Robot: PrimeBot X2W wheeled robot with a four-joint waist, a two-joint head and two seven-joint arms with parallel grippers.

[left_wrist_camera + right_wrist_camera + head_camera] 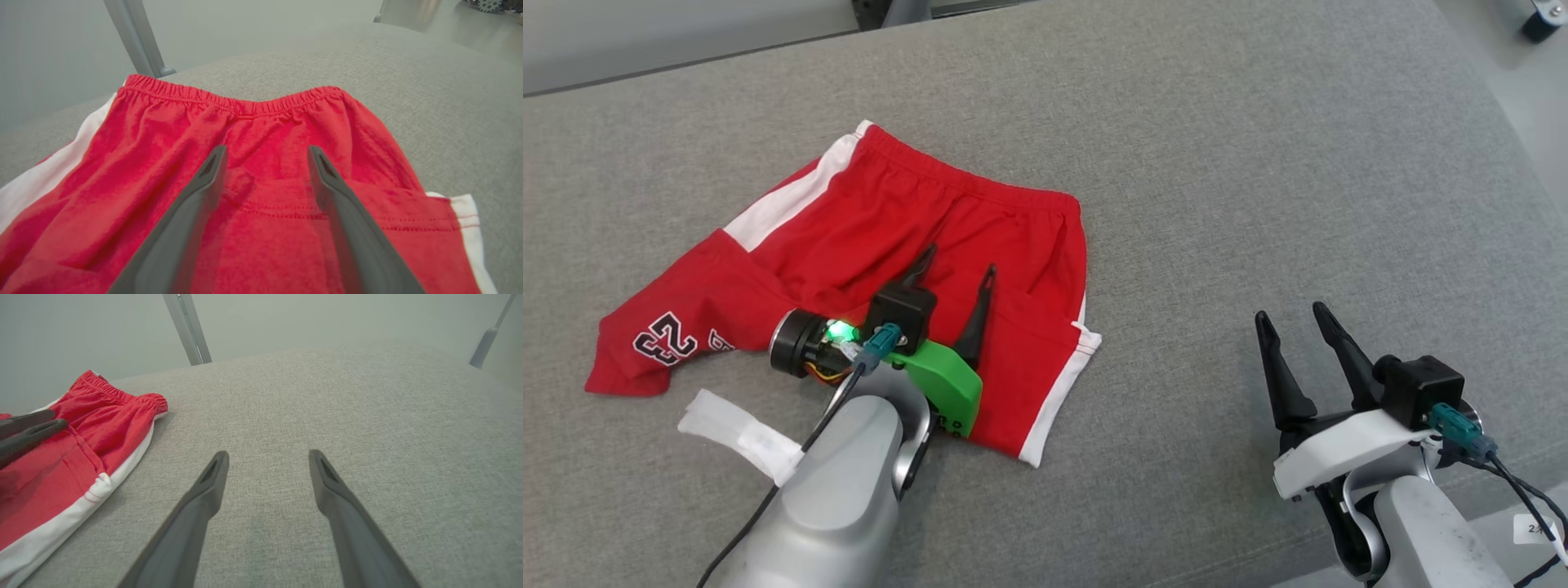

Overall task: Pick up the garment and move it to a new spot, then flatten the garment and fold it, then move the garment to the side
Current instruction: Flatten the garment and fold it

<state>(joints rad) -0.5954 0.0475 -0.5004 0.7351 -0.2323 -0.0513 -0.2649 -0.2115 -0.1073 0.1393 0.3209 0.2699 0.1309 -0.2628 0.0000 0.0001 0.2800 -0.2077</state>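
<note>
I have the shorts (849, 220) lying left of centre on the counter (1258, 163). Their waistband (980, 184) is on the far side, and their length runs from that band back toward me. One leg (662, 339), the one printed with a 23, splays off to my left. The cloth is rumpled, not flat.

The left pincer (960, 260) is right over the middle of the shorts. Its jaws are spread wide, hold nothing and point toward the waistband. From the left wrist view I cannot tell whether the tips touch the cloth or hang just above it. The right pincer (1290, 313) is also spread wide and empty. It sits over bare counter, well to the right of the shorts' near white-striped hem.

So the left arm is plainly the nearer one. I judge that any grasp starts there and that the right has to travel left to help.

The counter is covered in grey woven cloth, with plenty of room to the right. A white scrap (739, 433) lies by the left forearm. Beyond the far edge I see a metal post (135, 36) and pale floor (686, 33).
</note>
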